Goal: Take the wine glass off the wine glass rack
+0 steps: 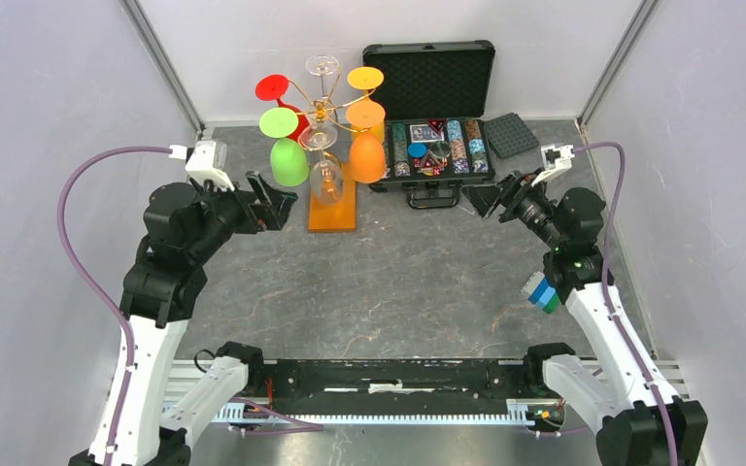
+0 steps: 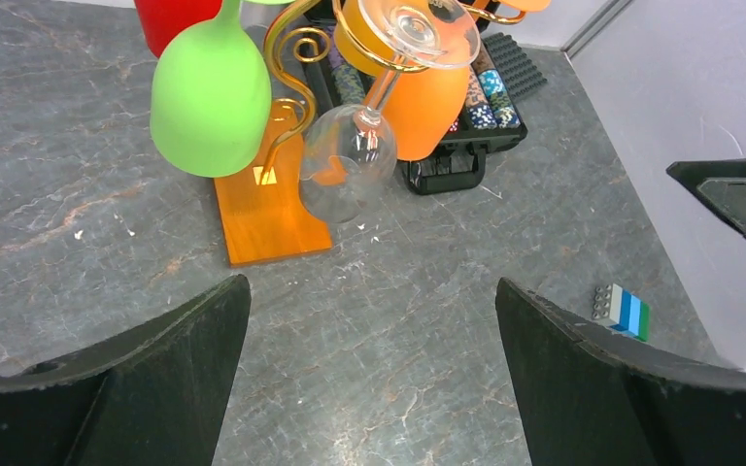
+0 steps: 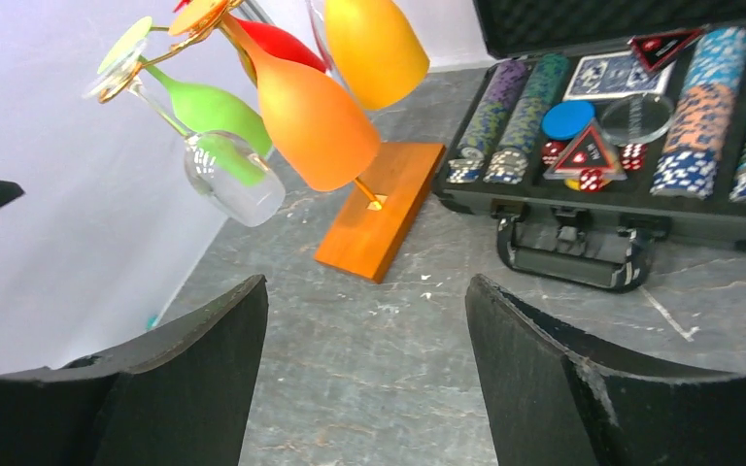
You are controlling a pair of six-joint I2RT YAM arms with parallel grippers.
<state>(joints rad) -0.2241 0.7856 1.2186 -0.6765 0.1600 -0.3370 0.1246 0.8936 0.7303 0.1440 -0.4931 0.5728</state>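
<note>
The wine glass rack (image 1: 333, 207) has golden wire arms on an orange wooden base, at the back centre. Glasses hang upside down from it: a clear wine glass (image 1: 325, 177) at the front, a green one (image 1: 288, 160), orange ones (image 1: 367, 155) and a red one (image 1: 277, 89). The clear glass also shows in the left wrist view (image 2: 348, 175) and in the right wrist view (image 3: 235, 189). My left gripper (image 1: 280, 204) is open and empty, just left of the rack's base. My right gripper (image 1: 478, 197) is open and empty, right of the rack.
An open black chip case (image 1: 437, 146) stands right of the rack, a black foam pad (image 1: 511, 135) beside it. A small blue, green and grey brick block (image 1: 542, 293) lies near the right arm. White walls close in both sides.
</note>
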